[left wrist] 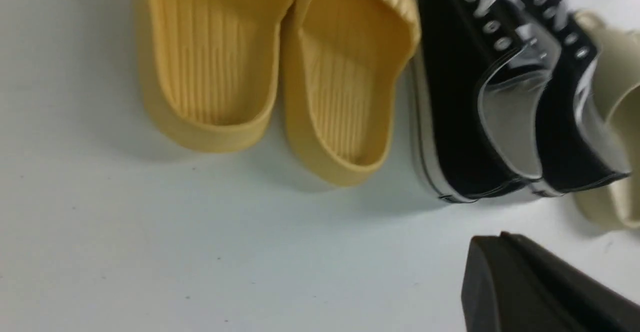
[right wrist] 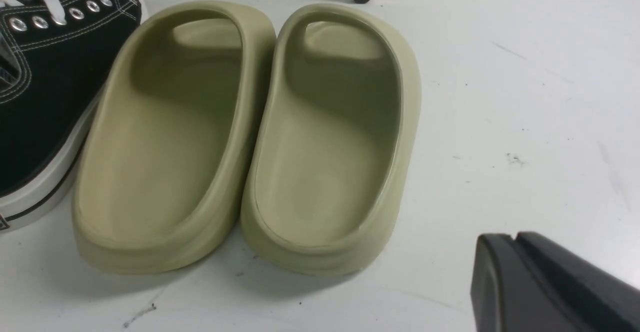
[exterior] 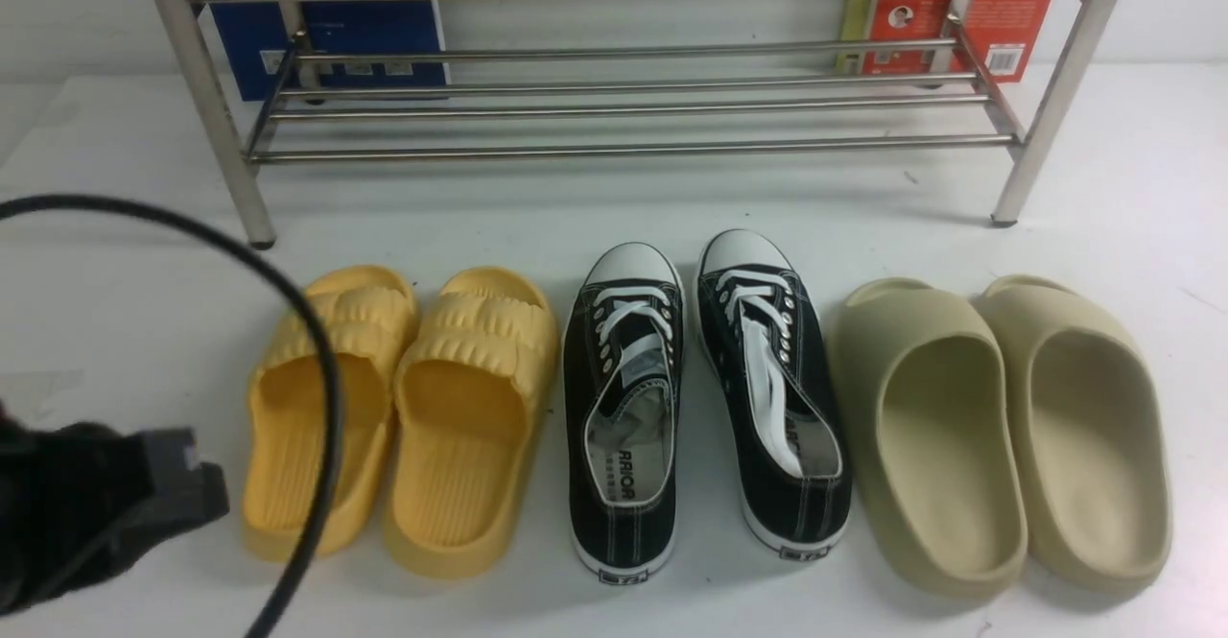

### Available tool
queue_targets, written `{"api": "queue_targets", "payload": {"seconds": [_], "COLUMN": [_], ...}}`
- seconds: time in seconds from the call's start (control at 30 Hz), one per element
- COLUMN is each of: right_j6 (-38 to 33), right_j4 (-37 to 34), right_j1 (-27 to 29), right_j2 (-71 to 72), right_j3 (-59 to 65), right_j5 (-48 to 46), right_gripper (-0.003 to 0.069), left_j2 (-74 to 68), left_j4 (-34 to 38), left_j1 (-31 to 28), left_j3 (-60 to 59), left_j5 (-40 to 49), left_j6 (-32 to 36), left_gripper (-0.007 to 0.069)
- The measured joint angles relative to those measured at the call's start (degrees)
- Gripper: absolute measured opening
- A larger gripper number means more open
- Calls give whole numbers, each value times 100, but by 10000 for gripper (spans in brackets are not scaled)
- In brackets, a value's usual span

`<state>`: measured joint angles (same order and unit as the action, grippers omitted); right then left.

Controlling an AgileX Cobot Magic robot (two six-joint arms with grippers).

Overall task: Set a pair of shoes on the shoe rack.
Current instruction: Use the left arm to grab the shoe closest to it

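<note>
The pair of shoes, two black canvas sneakers with white laces, stands side by side on the white table: one (exterior: pixel 624 408) left of the other (exterior: pixel 772 389), toes toward the shoe rack (exterior: pixel 614 149) at the back. The left wrist view shows their heels (left wrist: pixel 455 97), and one sneaker's side (right wrist: pixel 45 72) shows in the right wrist view. My left gripper (exterior: pixel 197 489) hovers at the near left, in front of the yellow slides, shut and empty (left wrist: pixel 500 237). My right gripper (right wrist: pixel 512 239) is near the beige slides, fingers together, holding nothing. It is outside the front view.
Yellow ribbed slides (exterior: pixel 317 398) lie left of the sneakers and beige slides (exterior: pixel 935 427) lie right of them. A black cable (exterior: pixel 317 350) arcs over the yellow slides. A blue box (exterior: pixel 365 34) and an orange box (exterior: pixel 998 24) stand behind the rack.
</note>
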<state>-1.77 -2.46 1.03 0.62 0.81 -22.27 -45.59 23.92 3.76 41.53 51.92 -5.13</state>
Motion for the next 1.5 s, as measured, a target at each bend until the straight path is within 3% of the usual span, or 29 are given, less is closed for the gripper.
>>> {"api": "queue_targets", "payload": {"seconds": [0.13,0.27,0.43,0.63,0.73,0.93,1.07,1.27,1.33,1.37,1.4,1.43,1.5], "right_j6": [0,0,0,0,0,0,0,0,0,0,0,0,0], "right_j4": [0,0,0,0,0,0,0,0,0,0,0,0,0], "right_j1": [0,0,0,0,0,0,0,0,0,0,0,0,0], "right_j2": [0,0,0,0,0,0,0,0,0,0,0,0,0], "right_j3": [0,0,0,0,0,0,0,0,0,0,0,0,0], "right_j5": [0,0,0,0,0,0,0,0,0,0,0,0,0], "right_gripper": [75,82,90,96,100,109,115,123,127,127,131,131,133], "left_j2": [-1162,-2217,-3231,-4283,-4664,-5357,-5692,-6129,-6287,-6295,-6316,-6316,-6316], "left_j4": [-357,-679,-1354,-2196,-2344,-2488,-2718,-2859,-2836,-2827,-2758,-2745,-2702], "left_j1": [795,2051,3469,4093,4113,4118,4118,4118,4118,4118,4118,4124,4129], "left_j3": [433,869,1652,2532,2900,3294,3335,3335,3335,3335,3340,3339,3346], "left_j5": [-115,-342,-530,-427,-381,-490,-629,-692,-686,-694,-700,-708,-702], "left_j6": [74,-288,-1307,-1989,-2020,-2035,-2035,-2039,-2072,-2079,-2084,-2084,-2123], "left_gripper": [-13,-13,-13,4,107,383,441,374,258,248,167,157,27]}}
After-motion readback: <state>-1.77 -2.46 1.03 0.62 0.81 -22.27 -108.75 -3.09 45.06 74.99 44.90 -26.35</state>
